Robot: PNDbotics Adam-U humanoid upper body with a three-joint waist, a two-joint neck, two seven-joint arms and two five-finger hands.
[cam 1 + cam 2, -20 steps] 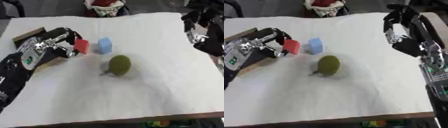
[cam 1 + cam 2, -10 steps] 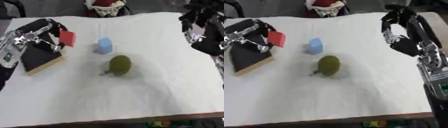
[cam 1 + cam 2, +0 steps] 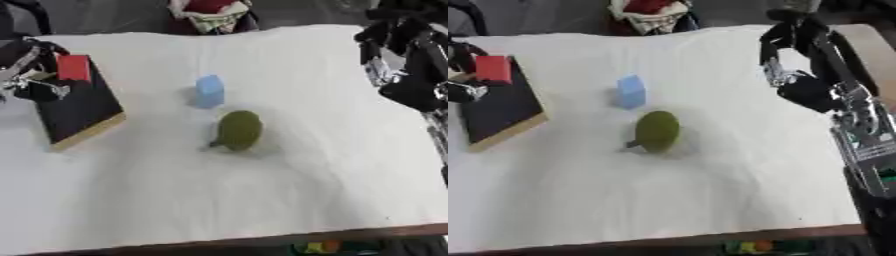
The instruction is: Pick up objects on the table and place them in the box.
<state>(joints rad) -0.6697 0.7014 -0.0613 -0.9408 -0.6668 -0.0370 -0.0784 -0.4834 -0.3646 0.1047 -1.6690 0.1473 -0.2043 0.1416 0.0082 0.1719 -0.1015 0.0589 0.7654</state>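
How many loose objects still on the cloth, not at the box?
2: a blue block mid-table and a green fruit just in front of it. The red block is in the left hand, over the box.

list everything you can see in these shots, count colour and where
red block: 1, red, held over the far end of the box at the table's left
box: 1, black inside with a tan rim, left edge of the table
blue block: 1, light blue, upright near the table's middle, just beyond the green fruit
green fruit: 1, olive green, pear-like with a short stem, table centre
tablecloth: 1, white, covering the table
bundle: 1, red and white, beyond the far edge, too unclear to name
left hand: 1, black and silver, at the left edge, fingers around the red block
right hand: 1, black, raised over the table's right side, holding nothing
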